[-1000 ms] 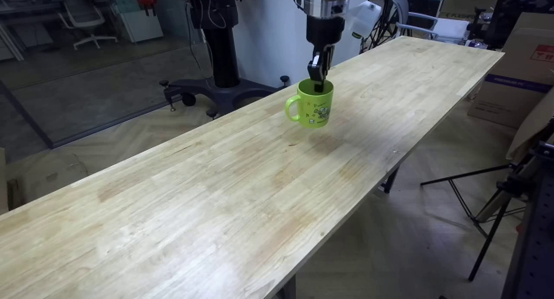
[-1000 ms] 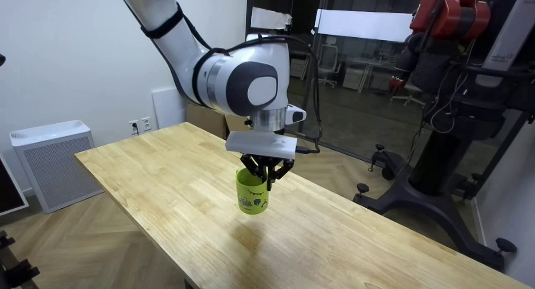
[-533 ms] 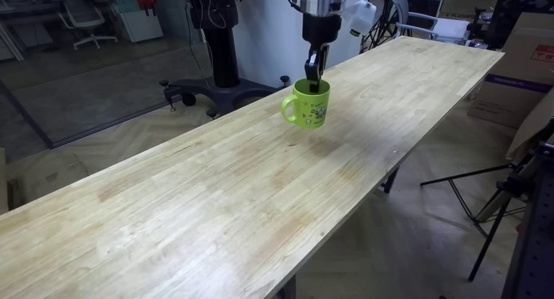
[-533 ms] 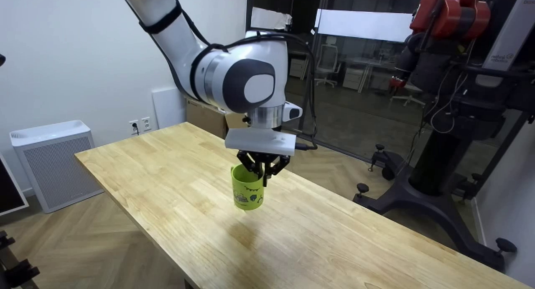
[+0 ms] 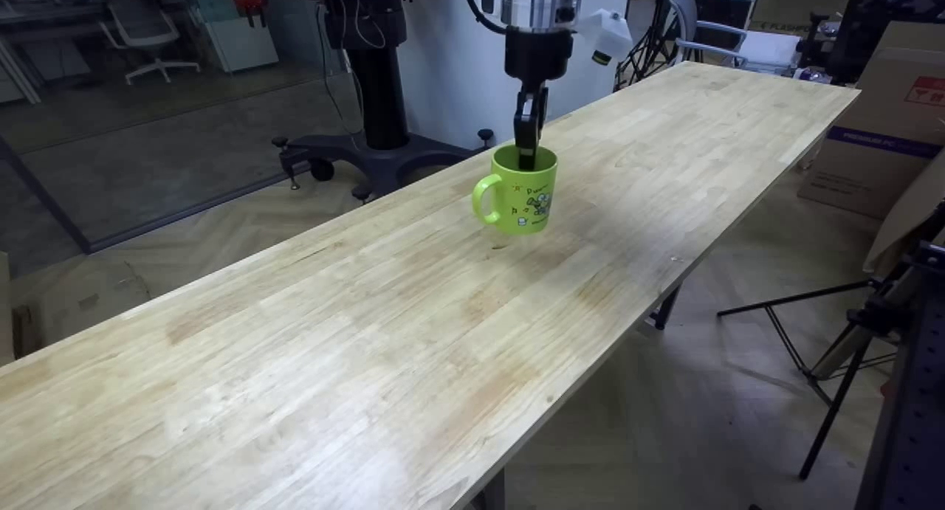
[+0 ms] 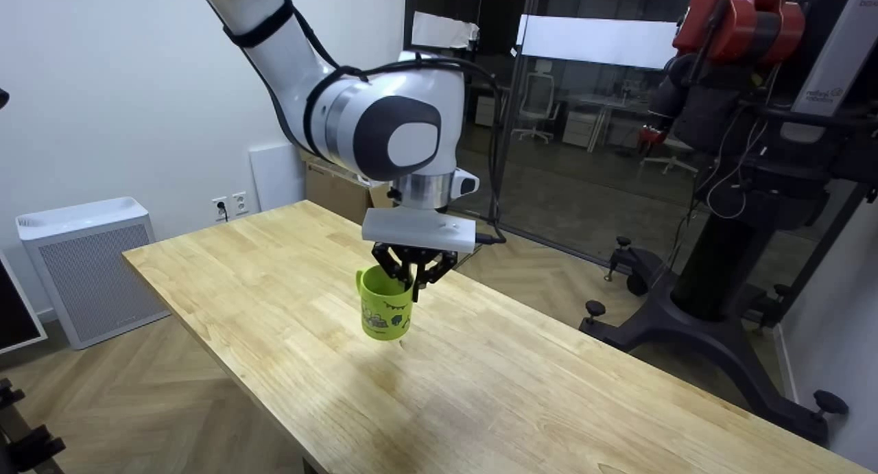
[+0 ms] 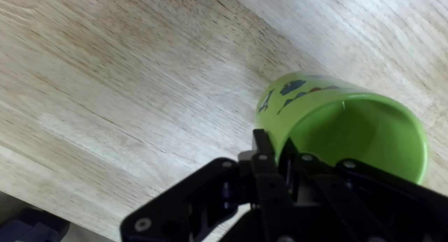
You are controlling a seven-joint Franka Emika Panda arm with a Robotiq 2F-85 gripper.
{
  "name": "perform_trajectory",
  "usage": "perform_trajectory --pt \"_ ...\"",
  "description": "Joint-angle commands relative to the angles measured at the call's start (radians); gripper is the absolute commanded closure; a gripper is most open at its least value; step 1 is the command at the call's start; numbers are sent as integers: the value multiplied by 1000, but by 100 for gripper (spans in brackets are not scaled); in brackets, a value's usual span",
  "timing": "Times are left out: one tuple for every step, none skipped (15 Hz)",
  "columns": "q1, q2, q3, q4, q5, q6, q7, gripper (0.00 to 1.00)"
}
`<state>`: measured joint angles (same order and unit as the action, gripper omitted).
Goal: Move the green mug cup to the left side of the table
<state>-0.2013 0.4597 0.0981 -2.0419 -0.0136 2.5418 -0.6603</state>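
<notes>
A: Where's the green mug?

B: In the air above the wooden surface, roughly upright, between the two long edges. In an exterior view its shadow falls on the planks, apart from the base.

A: Any markings?

B: Little cartoon prints on the side, plus a loop handle.

A: What has hold of it?

B: The pincer, clamped on the rim. In the wrist view one finger is outside the mug, its partner inside.

A: And beyond that?

B: The white Panda arm carries the pincer. Beside a long edge stands a red and black robot lettered "rethink robotics".

A: Farther out?

B: A cardboard box printed "PREMIUM PC", and a white grille-fronted appliance on the floor near the room's wall.
</notes>
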Motion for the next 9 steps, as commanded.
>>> perform_trajectory --pt "-9 -25 9 6 28 -52 -33 97" --pt "-8 -25 7 7 31 -59 -36 97" --pt "-8 -25 6 9 34 -69 -37 97" --pt "-6 -24 4 11 35 -78 -38 97" --pt "-6 -23 4 12 36 -85 -40 97" --pt "-6 -22 3 13 37 -92 -43 97" --pt "-6 -21 3 14 38 -96 -46 97" --pt "-5 -21 2 14 39 -101 -48 97" --pt "-4 -21 1 15 39 -105 -48 97"
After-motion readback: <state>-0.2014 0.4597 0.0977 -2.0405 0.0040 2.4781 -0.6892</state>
